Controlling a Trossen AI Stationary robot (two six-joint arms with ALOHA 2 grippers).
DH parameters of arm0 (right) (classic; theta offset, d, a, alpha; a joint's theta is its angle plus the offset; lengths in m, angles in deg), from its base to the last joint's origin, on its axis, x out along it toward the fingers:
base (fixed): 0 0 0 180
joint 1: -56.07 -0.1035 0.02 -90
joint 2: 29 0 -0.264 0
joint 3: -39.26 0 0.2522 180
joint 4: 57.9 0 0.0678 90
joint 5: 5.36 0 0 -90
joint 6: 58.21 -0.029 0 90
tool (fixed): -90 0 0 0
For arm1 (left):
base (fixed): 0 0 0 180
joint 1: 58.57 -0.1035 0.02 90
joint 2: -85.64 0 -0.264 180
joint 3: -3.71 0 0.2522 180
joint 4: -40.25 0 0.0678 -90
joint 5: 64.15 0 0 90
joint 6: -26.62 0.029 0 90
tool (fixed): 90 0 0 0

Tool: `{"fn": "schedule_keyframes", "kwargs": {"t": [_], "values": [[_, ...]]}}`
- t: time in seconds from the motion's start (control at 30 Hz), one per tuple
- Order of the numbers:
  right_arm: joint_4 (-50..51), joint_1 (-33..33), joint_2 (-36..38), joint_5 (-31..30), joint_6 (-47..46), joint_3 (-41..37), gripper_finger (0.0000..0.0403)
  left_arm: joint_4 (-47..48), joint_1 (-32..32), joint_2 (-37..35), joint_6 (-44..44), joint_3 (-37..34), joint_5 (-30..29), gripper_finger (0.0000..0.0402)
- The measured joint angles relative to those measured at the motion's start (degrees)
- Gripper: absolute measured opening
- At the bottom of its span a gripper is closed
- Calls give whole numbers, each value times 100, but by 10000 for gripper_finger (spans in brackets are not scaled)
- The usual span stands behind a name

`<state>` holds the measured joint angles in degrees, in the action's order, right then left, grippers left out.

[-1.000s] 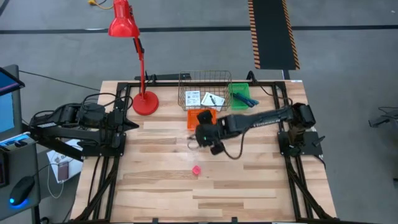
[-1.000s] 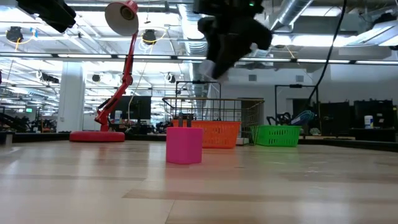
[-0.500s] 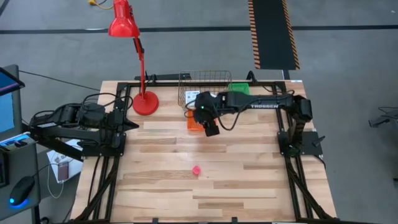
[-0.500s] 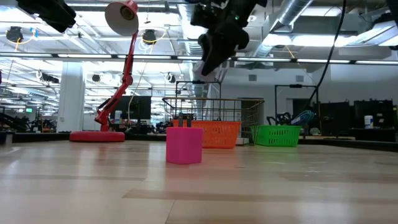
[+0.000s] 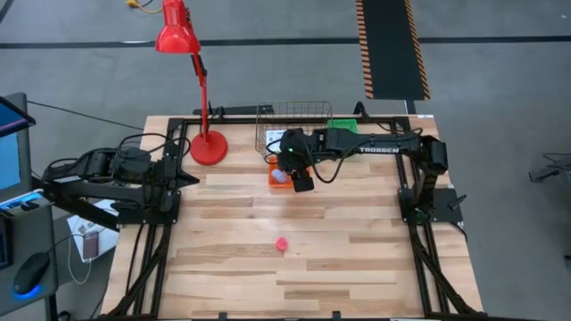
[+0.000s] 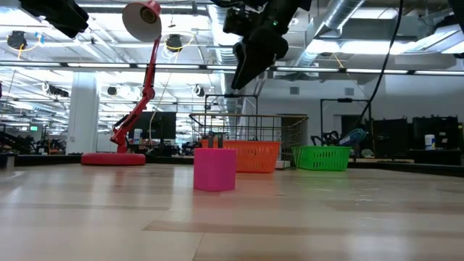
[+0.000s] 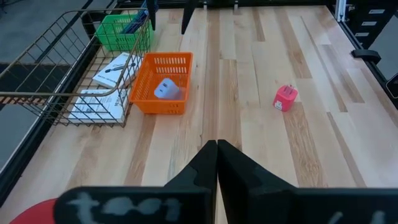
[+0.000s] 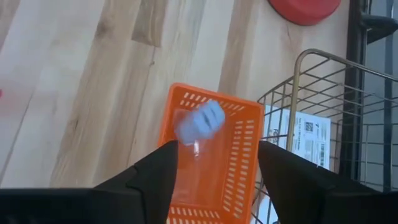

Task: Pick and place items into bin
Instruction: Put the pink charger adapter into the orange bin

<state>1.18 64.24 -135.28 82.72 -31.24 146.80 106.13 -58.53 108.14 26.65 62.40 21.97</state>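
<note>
My right gripper (image 8: 214, 180) hangs open above the orange bin (image 5: 278, 163), fingers slanting down, and touches nothing; it also shows high up in the low view (image 6: 243, 65). The pale blue cube (image 8: 199, 121) is inside the orange bin (image 8: 214, 162), blurred there; the left wrist view shows the cube (image 7: 165, 90) lying on the bin's floor. The pink piece (image 5: 282, 242) stands alone on the table's middle (image 7: 285, 98). Two white cards (image 7: 102, 84) lie in the wire basket (image 5: 294, 125). Blue sticks (image 7: 132, 26) lie in the green bin (image 7: 121, 34). My left gripper (image 7: 216, 155) waits shut at the table's left.
A red desk lamp stands on its round base (image 5: 207, 147) at the far left of the table, left of the wire basket. Black frame rails (image 5: 183, 178) border the table. Open wood lies around the pink piece (image 6: 214, 169), toward the near edge.
My right gripper has swung from the table's middle toward the far edge, rolling as it went, and stopped over the orange bin. It has let go of the pale blue cube, which has dropped from its fingertips into the orange bin.
</note>
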Motion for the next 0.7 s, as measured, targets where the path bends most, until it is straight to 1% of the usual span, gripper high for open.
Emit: {"fn": "schedule_keyframes", "kwargs": {"t": [0.27, 0.43, 0.53, 0.63, 0.7], "values": [[119, -206, 0, 48, -152, 0, 207, 0, -2, -2, 2, -2, 0, 0], [438, -541, 0, 89, -314, 0, 209, 0, -2, 0, -7, -2, 0, 0], [602, -784, 0, 501, -360, -14, 209, 0, 0, 0, 4, -2, 2, 0], [484, -1055, 0, 1009, -412, -163, 207, 0, -2, -1, -37, 0, 0, 0], [404, -1252, 0, 1183, -416, -278, 205, 0, -1, -1, -8, -2, 0, 0]]}}
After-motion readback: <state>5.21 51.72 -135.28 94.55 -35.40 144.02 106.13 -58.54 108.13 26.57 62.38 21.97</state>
